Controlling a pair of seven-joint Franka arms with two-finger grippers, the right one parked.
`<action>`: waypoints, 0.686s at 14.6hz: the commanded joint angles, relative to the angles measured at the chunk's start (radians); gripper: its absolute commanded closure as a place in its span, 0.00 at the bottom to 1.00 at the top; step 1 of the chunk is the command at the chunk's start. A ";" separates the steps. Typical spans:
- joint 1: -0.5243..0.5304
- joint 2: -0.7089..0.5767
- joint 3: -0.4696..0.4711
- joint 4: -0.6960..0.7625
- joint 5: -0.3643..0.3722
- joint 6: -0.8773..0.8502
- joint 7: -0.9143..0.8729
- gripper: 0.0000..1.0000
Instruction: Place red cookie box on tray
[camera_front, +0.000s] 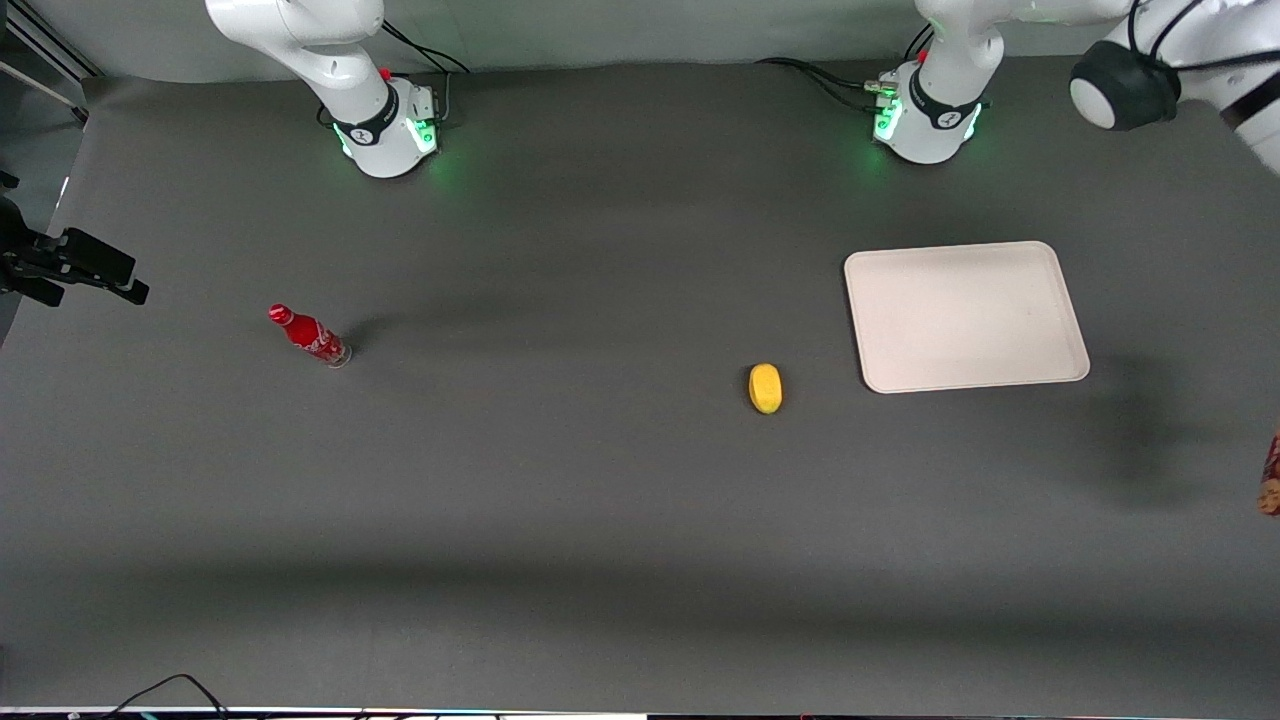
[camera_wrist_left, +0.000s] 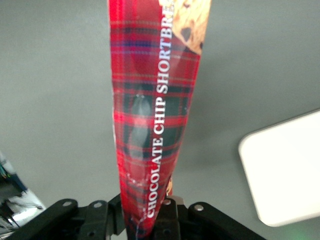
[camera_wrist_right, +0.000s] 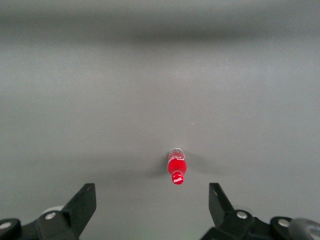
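Gripper apparently clamped, raised.

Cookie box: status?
Gripper shut on red cookie box, lifted above the table. Tray bare, box not yet over it. Lemon beside tray, not in path.

red cookie box cut off at front view's edge, gripper out of frame

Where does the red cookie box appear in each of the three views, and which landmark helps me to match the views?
Front view: only an end of the red cookie box shows at the picture's edge, toward the working arm's end of the table.
Left wrist view: it is held in the gripper, above the table.
Right wrist view: not in it.
Shared landmark: the tray.
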 joint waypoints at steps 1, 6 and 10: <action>-0.035 -0.158 0.015 0.027 0.007 -0.208 -0.170 1.00; -0.090 -0.431 -0.063 -0.043 0.163 -0.465 -0.365 1.00; -0.093 -0.674 -0.299 -0.329 0.332 -0.381 -0.560 1.00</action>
